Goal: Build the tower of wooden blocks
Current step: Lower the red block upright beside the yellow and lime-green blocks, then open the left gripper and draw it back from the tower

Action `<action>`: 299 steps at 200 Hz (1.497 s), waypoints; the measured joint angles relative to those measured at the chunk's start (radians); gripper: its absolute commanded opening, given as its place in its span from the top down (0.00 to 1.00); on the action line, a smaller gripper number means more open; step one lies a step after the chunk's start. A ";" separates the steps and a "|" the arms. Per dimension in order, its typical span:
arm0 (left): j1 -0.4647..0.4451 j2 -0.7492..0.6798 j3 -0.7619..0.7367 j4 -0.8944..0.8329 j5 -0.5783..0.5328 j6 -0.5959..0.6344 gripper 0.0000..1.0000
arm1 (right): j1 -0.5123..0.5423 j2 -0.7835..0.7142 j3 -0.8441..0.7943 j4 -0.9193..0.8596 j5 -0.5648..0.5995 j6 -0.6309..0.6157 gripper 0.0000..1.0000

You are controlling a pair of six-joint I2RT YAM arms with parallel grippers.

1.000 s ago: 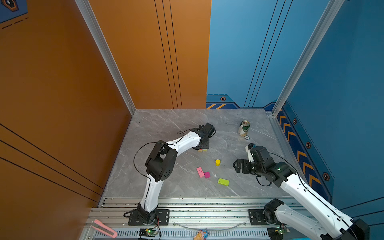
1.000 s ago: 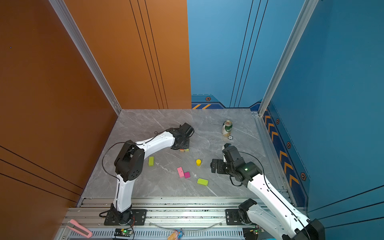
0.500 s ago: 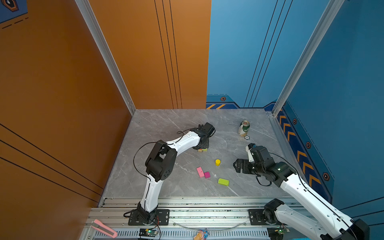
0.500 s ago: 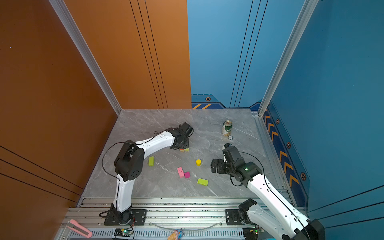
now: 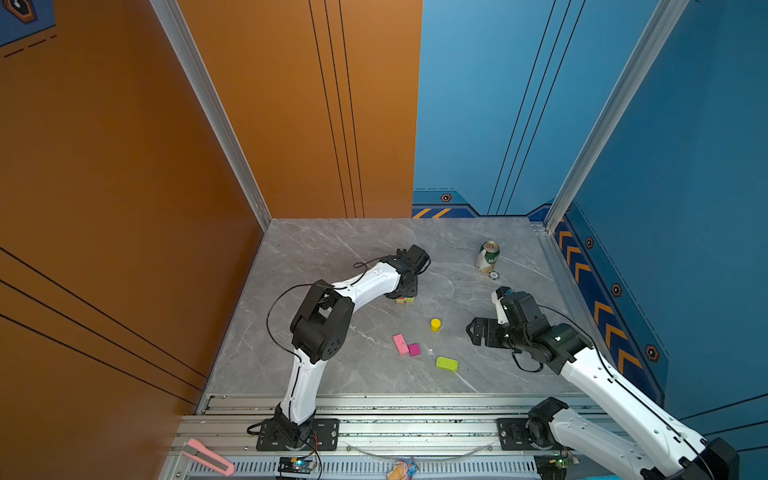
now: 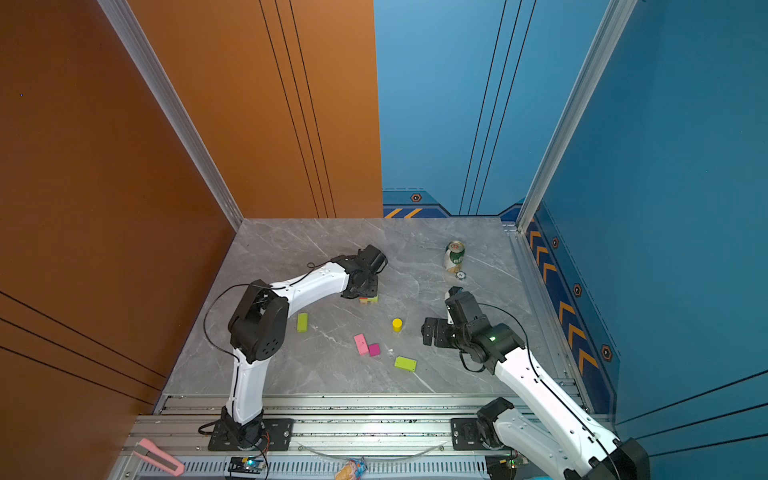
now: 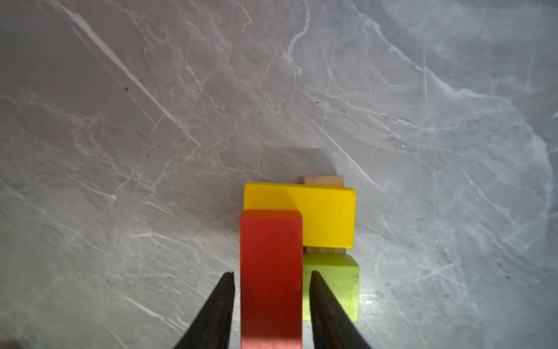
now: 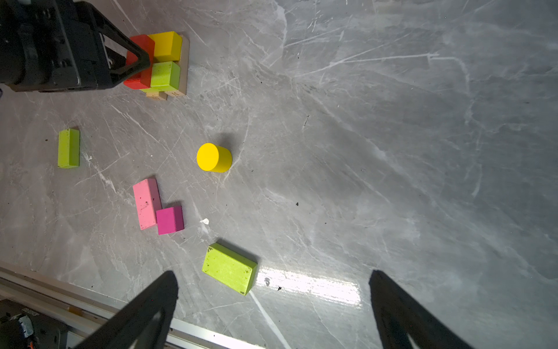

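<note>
No legible text — print on the can (image 5: 488,258) too small.

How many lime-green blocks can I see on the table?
3. The stacked lime-green block rests beside the red block; the lone lime-green block lies apart; the lime-green slab lies near the right gripper. The tower may hide others.

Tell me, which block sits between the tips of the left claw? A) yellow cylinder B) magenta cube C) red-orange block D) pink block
C: the left wrist view shows the red-orange block between the tips of the left claw, lying on the tower, with a slim gap on each side.
</note>
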State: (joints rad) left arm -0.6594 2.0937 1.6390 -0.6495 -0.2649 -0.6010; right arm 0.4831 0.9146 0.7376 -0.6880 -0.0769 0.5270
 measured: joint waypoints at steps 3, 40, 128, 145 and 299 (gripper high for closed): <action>0.000 0.000 0.000 0.000 0.000 -0.001 0.49 | 0.000 0.000 0.000 0.000 0.000 0.000 0.00; 0.000 0.000 0.000 0.002 0.003 -0.002 0.47 | -0.005 0.011 0.000 0.000 -0.003 0.000 0.00; -0.019 -0.130 -0.011 0.003 0.003 0.011 0.39 | -0.006 0.036 0.000 0.000 -0.003 0.000 0.00; -0.027 -0.207 -0.042 0.008 -0.005 0.017 0.34 | -0.006 0.040 0.005 -0.002 -0.003 0.000 0.00; -0.058 -0.888 -0.787 0.158 -0.045 0.005 0.02 | 0.307 0.358 0.262 -0.026 0.135 0.080 0.03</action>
State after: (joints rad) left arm -0.7174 1.2057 0.8516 -0.4915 -0.3096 -0.5957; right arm 0.7898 1.2724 0.9997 -0.7143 0.0578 0.6071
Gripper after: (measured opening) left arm 0.980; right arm 0.984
